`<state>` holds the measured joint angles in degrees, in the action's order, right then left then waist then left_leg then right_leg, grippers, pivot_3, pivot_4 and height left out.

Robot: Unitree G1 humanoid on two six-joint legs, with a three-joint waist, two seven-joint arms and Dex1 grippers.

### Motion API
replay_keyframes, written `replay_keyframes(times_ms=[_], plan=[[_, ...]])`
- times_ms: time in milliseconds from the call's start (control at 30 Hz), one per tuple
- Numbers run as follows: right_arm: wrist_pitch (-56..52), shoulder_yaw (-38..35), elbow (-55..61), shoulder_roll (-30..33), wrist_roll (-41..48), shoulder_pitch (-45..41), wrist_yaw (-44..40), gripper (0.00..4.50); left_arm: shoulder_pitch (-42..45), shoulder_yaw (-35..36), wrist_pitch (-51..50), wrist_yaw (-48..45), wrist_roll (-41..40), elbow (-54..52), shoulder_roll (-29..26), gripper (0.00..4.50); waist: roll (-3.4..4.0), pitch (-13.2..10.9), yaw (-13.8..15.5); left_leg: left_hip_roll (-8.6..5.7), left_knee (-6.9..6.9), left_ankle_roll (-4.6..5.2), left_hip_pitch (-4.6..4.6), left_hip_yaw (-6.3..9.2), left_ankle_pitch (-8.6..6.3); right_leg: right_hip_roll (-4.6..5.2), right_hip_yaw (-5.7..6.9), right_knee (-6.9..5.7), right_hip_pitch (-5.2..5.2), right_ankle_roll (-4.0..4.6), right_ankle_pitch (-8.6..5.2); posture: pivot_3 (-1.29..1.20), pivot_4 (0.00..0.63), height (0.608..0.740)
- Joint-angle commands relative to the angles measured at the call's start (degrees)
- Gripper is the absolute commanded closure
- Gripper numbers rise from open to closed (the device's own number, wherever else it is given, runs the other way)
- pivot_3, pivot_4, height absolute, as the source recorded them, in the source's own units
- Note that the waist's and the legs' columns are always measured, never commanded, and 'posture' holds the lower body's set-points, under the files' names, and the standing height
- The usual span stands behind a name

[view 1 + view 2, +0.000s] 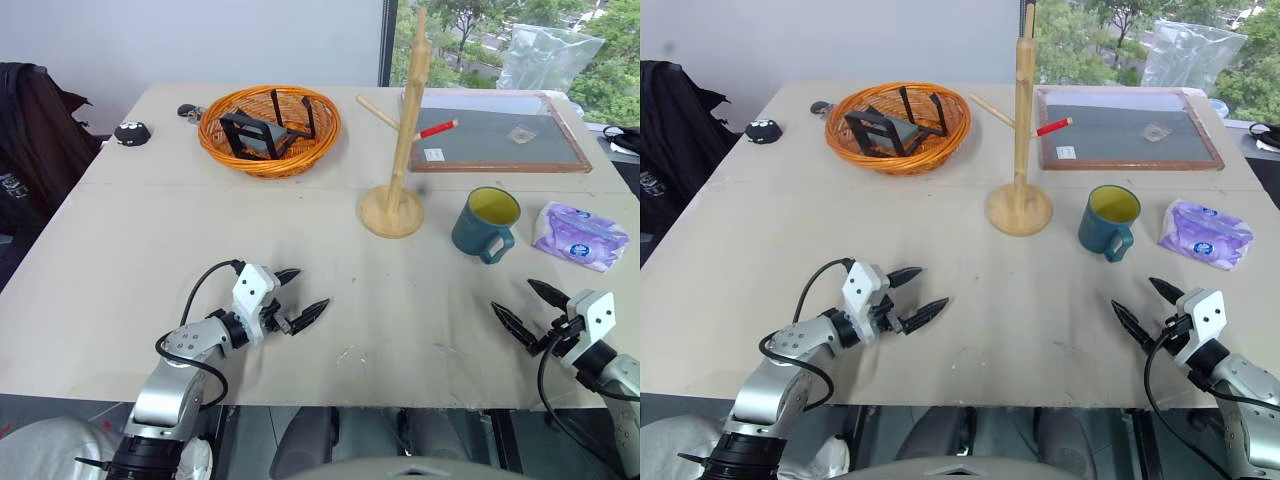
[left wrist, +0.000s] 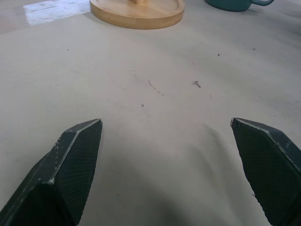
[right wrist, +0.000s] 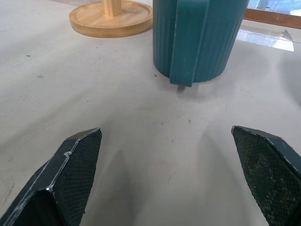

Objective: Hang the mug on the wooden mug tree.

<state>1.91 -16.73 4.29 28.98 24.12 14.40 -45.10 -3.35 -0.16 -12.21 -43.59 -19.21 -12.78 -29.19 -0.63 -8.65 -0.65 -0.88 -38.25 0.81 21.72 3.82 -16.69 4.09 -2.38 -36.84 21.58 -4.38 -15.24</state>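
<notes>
The teal-blue mug with a yellow inside stands upright on the table, its handle turned toward the table's near edge. Just to its left rises the wooden mug tree, a pale pole on a round disc base with slanted pegs. My right gripper hovers open near the front right edge, a hand's width short of the mug, which faces it handle-first. Near the front left, my left gripper is open and empty, pointing toward the tree's base.
An orange wicker basket holding black stands sits at the back left. A framed grey board lies behind the mug. To the mug's right is a purple tissue pack. Small black objects lie far left.
</notes>
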Motion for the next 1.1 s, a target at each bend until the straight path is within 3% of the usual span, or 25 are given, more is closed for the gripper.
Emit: replay_keyframes(times_ms=[33,767,900,1100], plan=[[0.80,-1.66,0.65,0.82,0.88,-0.40,-0.69,0.04,-0.20,0.76,0.24,0.11,-0.23,-2.19,-0.32,0.00,0.00,0.00,-0.01,0.00,0.00,0.00,0.00,0.00,0.00,0.00,0.00,0.00,0.00,0.00,0.00,0.00,0.150,0.740],[0.92,-0.51,1.73,-0.35,-0.08,-1.11,1.23,0.04,1.47,1.21,1.09,-0.88,-1.21,-1.48,-0.34,0.00,0.00,0.00,-0.01,0.00,0.00,0.00,0.00,-0.01,0.00,0.00,0.00,0.00,0.00,0.00,0.00,0.00,0.150,0.740],[-2.57,0.39,6.43,-2.24,-0.29,-1.59,5.97,0.04,4.10,1.14,0.75,-2.91,-2.50,-2.44,-1.05,0.00,0.00,0.00,0.02,0.00,0.00,0.00,0.00,0.01,0.00,-0.01,0.01,-0.01,0.01,0.00,0.00,0.00,0.150,0.740],[-8.21,4.32,14.13,-9.09,-8.45,-2.83,21.05,0.04,14.21,-1.34,-5.12,-10.82,-6.62,-6.05,-5.66,0.00,0.00,0.00,0.09,-0.04,-0.01,-0.08,0.04,0.06,0.05,-0.03,0.05,-0.04,0.04,0.00,0.00,0.00,0.150,0.740]])
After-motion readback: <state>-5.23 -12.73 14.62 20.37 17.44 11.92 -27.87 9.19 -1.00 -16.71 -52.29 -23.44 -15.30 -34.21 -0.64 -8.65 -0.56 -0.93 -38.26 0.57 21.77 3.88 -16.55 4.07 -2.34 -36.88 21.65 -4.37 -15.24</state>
